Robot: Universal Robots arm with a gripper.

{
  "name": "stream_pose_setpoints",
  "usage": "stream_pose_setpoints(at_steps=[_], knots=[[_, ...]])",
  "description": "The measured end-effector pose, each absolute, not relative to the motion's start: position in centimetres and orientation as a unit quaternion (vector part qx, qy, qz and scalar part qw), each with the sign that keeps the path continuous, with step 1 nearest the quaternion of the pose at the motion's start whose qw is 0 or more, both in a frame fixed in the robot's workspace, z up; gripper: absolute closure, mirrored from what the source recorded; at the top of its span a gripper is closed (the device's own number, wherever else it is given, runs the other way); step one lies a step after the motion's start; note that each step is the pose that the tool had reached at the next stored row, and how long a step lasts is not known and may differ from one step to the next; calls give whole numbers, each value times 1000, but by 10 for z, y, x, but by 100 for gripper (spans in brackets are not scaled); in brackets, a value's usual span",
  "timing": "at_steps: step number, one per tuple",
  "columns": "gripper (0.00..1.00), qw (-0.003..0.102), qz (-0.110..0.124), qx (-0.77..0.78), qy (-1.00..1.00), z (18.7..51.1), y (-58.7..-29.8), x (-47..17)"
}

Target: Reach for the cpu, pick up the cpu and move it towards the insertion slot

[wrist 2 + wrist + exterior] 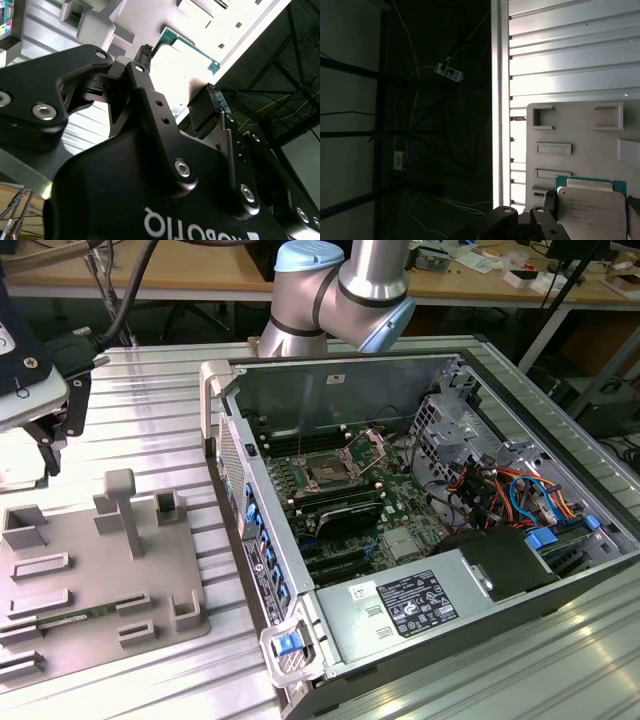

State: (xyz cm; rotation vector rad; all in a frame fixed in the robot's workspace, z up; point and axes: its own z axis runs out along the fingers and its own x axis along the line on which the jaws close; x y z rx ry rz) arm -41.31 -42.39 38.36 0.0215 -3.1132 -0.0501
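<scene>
First wrist view: my hand (592,212) clamped on cpu (592,197) by its edges, above grey fixture plate (580,130) (insertion slot (330,468) well apart, inside case (400,375)). Risk — thin edge grip; chip could tilt or slip mid-carry.

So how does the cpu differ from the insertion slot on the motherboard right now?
Look: the cpu has a pale, shiny metal top with a green edge, while the insertion slot has a dark centre inside a silver frame.
Place: the cpu is at the gripper, with the grey fixture plate behind it. The insertion slot sits on the green motherboard inside the open computer case, well apart from the cpu.
Both are square.
</scene>
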Motion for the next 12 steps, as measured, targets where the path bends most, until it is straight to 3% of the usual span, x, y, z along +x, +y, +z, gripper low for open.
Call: stream_pose_setpoints(at_steps=[12], knots=[[45, 14, -16, 6, -1000, 388, -424, -396]])
